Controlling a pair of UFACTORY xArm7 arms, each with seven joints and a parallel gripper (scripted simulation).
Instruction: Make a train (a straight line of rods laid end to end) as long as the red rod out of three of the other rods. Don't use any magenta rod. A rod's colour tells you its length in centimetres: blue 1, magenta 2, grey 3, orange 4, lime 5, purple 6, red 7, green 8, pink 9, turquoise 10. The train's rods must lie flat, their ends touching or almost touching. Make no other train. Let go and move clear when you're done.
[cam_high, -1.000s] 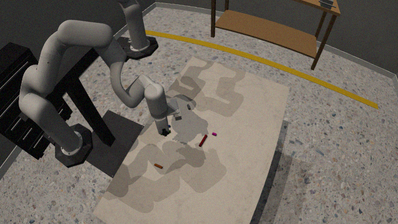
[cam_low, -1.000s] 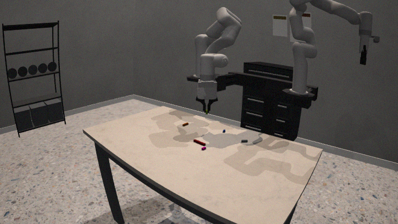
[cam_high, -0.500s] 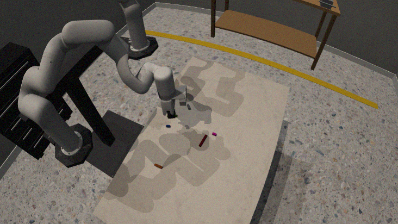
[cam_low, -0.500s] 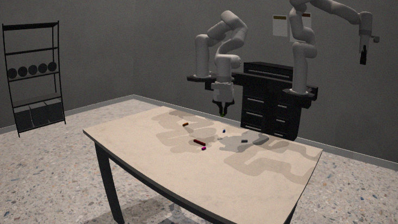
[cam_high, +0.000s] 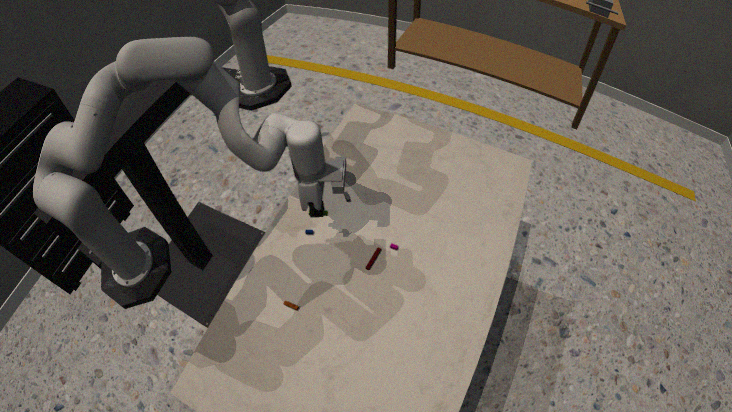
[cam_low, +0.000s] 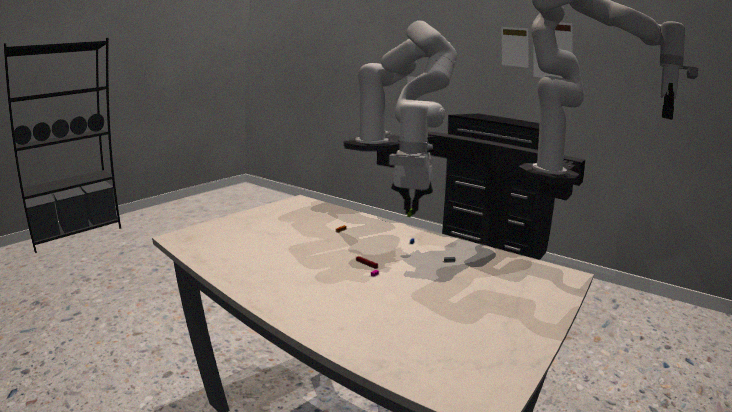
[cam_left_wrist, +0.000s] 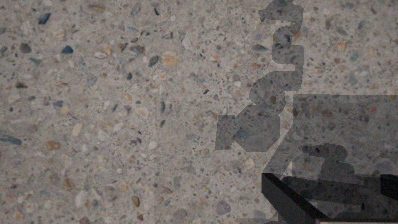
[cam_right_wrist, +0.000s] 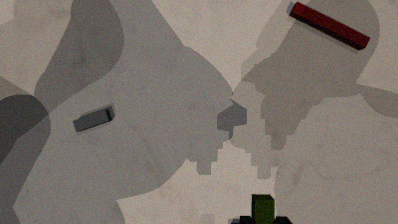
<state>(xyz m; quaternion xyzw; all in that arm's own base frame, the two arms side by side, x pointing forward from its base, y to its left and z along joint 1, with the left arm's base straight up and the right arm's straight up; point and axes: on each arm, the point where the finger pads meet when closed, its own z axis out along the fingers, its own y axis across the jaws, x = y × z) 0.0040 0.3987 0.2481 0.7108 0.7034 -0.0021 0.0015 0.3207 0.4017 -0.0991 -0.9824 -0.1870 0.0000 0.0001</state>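
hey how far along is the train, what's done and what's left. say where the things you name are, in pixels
No finished train shows. Blue (cam_high: 309, 232) (cam_low: 411, 241) lies flat on the table; I can't tell if it's one rod or two touching. The right claw (cam_high: 317, 210) (cam_low: 410, 208) (cam_right_wrist: 262, 219) holds the lime rod (cam_high: 325, 212) (cam_low: 410, 212) (cam_right_wrist: 263, 206) above the table. Left: complete a flat three-rod line, release, move clear.
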